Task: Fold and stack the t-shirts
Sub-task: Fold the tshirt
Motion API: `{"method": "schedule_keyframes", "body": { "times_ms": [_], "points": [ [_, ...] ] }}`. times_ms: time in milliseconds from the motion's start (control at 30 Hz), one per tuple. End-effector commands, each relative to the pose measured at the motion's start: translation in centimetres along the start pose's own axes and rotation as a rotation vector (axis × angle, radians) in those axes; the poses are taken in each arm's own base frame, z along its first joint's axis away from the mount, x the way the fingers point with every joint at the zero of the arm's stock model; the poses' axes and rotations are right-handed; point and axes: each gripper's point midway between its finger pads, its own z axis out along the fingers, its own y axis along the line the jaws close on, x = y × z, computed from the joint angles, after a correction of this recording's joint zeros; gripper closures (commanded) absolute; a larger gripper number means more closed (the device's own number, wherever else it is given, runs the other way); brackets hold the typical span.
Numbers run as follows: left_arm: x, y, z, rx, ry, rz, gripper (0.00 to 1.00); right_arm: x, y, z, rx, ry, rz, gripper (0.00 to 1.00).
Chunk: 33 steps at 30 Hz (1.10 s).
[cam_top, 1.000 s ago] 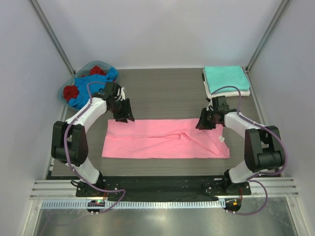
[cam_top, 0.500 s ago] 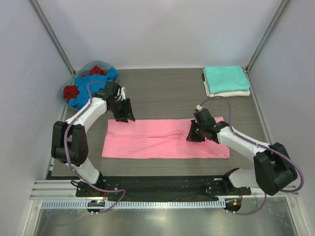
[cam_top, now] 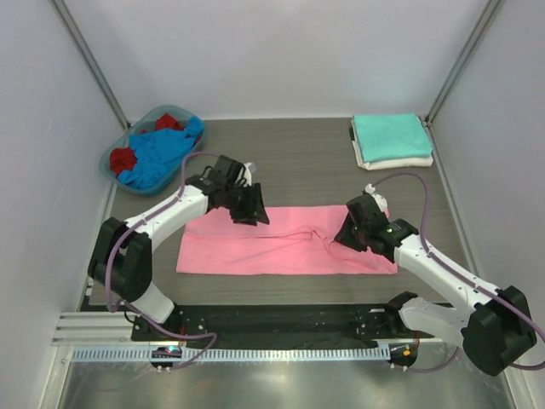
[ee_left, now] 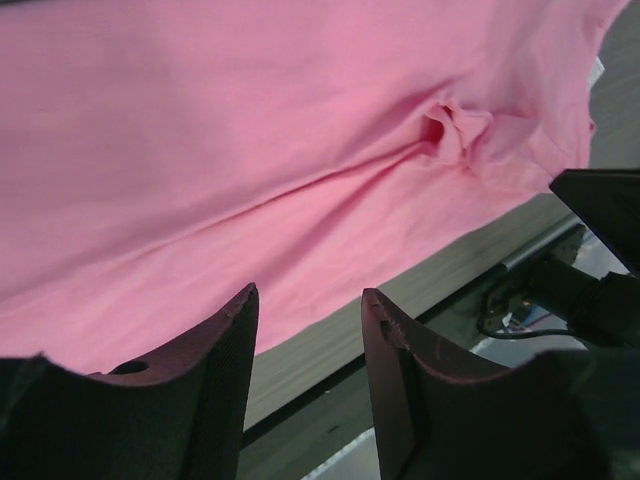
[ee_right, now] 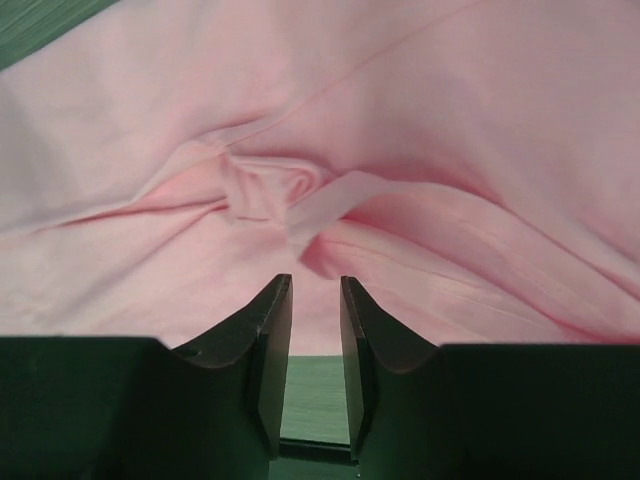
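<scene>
Pink t-shirt (cam_top: 281, 247) lies half-folded mid-tabletop (cam_top: 298, 162); teal t-shirt (cam_top: 390, 132) and white t-shirt (cam_top: 396, 161) are stacked far right; blue t-shirt (cam_top: 162, 149) and red t-shirt (cam_top: 122, 159) wait in the basket (cam_top: 107, 162). Left fingers (ee_left: 215, 380) wide, right fingers (ee_right: 268, 350) narrow, both empty.

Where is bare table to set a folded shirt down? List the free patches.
Free: the far strip of table between the basket and the teal-and-white stack. Crowded: the middle, with the pink shirt, left claw and right claw.
</scene>
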Motion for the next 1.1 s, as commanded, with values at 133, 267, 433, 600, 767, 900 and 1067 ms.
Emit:
{"method": "schedule_keyframes", "body": {
  "times_ms": [133, 267, 433, 600, 767, 900, 1067],
  "points": [
    [1.7, -10.0, 3.3, 0.261, -0.031, -0.056, 0.52, -4.4, -3.3, -0.1, 0.195, -0.175, -0.065, 0.76],
    [2.7, -11.3, 5.1, 0.255, -0.008, -0.062, 0.52, -6.6, -2.3, 0.9, 0.228, -0.172, -0.208, 0.84],
    [3.4, -11.2, 6.5, 0.235, 0.005, -0.060, 0.54, -6.0, -2.9, 3.7, 0.264, -0.096, -0.325, 0.83],
    [4.2, -10.5, 7.3, 0.211, 0.013, -0.061, 0.53, -2.6, -2.4, 5.0, 0.168, 0.031, -0.339, 0.84],
    [5.5, -10.9, 8.2, 0.188, 0.005, -0.001, 0.54, -0.5, -0.4, 2.6, 0.054, 0.053, -0.284, 0.84],
    [6.3, -11.2, 9.8, 0.192, 0.035, 0.004, 0.53, 1.3, -1.0, 0.9, 0.024, 0.070, -0.199, 0.84],
    [6.9, -12.0, 11.3, 0.238, 0.054, -0.016, 0.53, 0.6, -1.8, -0.9, 0.066, 0.011, -0.112, 0.79]
  ]
}}
